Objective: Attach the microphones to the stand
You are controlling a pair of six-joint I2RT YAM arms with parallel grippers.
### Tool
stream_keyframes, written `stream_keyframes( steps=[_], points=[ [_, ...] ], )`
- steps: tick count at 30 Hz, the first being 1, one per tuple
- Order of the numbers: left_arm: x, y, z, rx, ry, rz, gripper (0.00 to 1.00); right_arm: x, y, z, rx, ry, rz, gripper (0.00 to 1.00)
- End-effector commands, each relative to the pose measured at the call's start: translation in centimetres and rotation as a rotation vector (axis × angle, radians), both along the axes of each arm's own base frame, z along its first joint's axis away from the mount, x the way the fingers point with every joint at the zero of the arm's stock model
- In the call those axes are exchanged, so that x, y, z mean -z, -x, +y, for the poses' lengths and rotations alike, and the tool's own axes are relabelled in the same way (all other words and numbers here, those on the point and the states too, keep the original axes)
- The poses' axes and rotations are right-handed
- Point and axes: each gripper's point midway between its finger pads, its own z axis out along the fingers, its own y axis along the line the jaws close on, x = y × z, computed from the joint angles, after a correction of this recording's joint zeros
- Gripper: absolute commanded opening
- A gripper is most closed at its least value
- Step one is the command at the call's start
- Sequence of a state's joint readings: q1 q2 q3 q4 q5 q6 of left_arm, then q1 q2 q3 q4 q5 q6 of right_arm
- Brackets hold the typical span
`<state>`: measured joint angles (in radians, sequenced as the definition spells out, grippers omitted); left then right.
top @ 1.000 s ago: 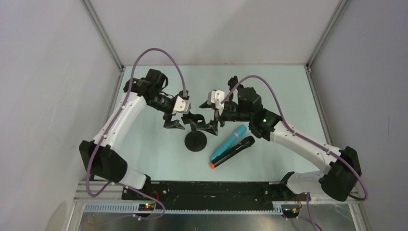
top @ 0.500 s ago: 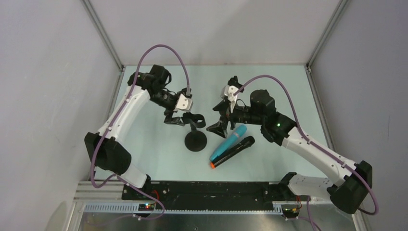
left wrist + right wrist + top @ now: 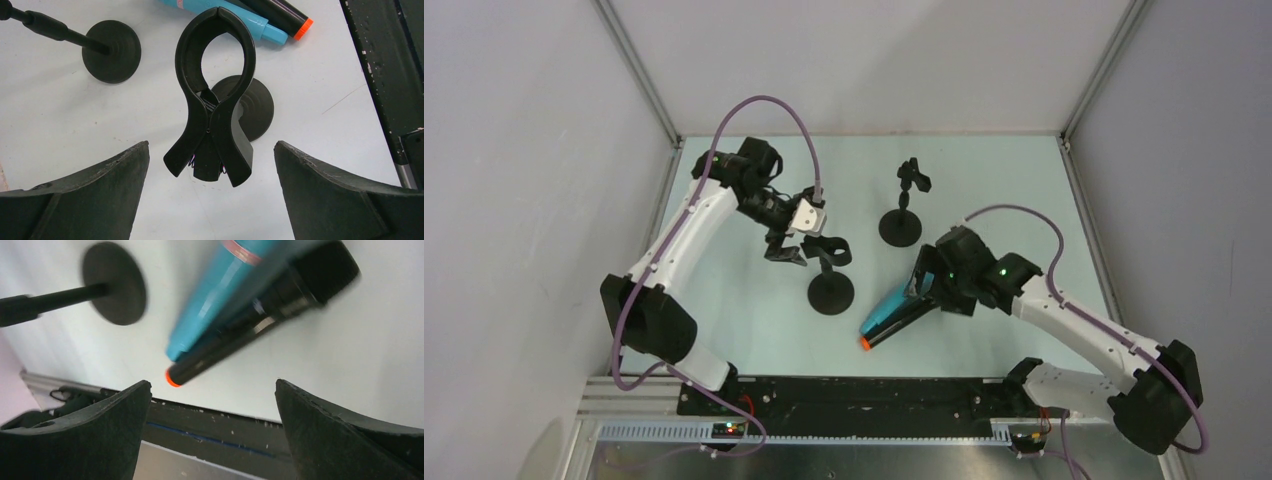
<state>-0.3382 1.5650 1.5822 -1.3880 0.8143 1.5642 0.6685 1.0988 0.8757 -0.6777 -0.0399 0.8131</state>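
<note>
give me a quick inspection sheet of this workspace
surface: pale green table, few faint marks
job's things: blue microphone and black microphone lie side by side on it; near stand and far stand upright, holding nothing
clutter: nothing seen
pincers: left pincer open, either side of near stand's clip, not touching; right pincer open above the microphones
cables: purple cable loops over each arm
surroundings: grey walls, metal frame

Black spring clip (image 3: 214, 95) centred, loop closed, its round base (image 3: 257, 107) behind. Left gripper (image 3: 211, 146) fingers spread wide either side of the clip handles, not touching. Past the clip's loop: turquoise microphone (image 3: 240, 12) against black microphone (image 3: 280, 14). Second stand base (image 3: 112, 50) upper-left of clip.
</note>
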Motion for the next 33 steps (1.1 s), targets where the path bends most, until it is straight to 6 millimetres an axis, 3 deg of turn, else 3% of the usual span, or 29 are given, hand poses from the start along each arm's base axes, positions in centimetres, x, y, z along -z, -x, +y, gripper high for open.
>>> stream_keyframes(
  steps=[1, 4, 9, 17, 23, 28, 33],
  points=[
    [-1.3, 0.4, -0.2, 0.012, 0.022, -0.029, 1.00, 1.3, 1.8, -2.9, 0.416, 0.020, 0.135, 1.00],
    [-1.6, 0.4, -0.2, -0.003, 0.019, -0.026, 1.00, 2.1, 2.7, -2.1, 0.484, -0.059, 0.205, 0.93],
    [-1.7, 0.2, 0.1, -0.018, 0.004, -0.029, 1.00, 4.3, 3.4, -2.0, 0.665, -0.014, 0.305, 0.83],
    [-2.0, 0.2, 0.2, -0.018, 0.005, -0.045, 1.00, 7.2, 0.4, -2.2, 0.807, 0.140, 0.263, 0.78],
    [-1.9, 0.3, 0.6, -0.008, -0.004, -0.070, 1.00, 8.1, -2.2, -2.6, 0.829, 0.169, 0.228, 0.73],
    [-1.8, -0.1, 0.8, -0.008, -0.004, -0.077, 0.99, 9.2, -2.4, -3.4, 0.837, 0.233, 0.239, 0.71],
    [-1.5, -0.1, 1.1, -0.005, -0.016, -0.084, 0.98, 10.3, -1.9, -3.4, 0.818, 0.285, 0.256, 0.62]
  ],
)
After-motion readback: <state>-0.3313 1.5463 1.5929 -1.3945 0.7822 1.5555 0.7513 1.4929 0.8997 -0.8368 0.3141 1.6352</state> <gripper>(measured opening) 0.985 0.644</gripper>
